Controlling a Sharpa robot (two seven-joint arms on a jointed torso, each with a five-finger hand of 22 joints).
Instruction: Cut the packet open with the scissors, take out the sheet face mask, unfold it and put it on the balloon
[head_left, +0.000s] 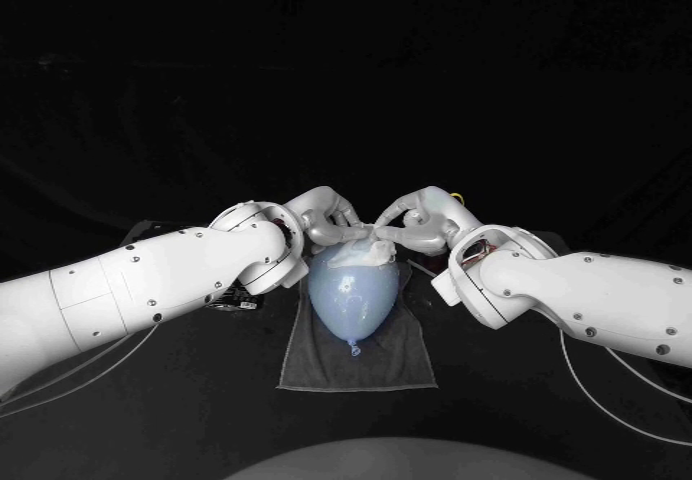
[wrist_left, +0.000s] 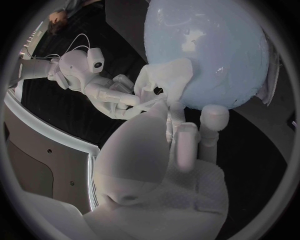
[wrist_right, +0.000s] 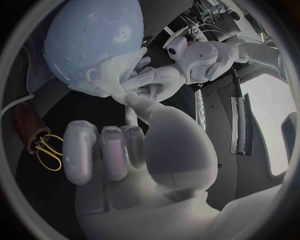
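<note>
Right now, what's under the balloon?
A grey cloth lies under the balloon, on the black table. Its middle is hidden by the balloon, so anything lying there cannot be seen.

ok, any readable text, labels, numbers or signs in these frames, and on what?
None to read. The balloon, the mask on its far end and the cloth under it show no print, label or number in any view.
</note>
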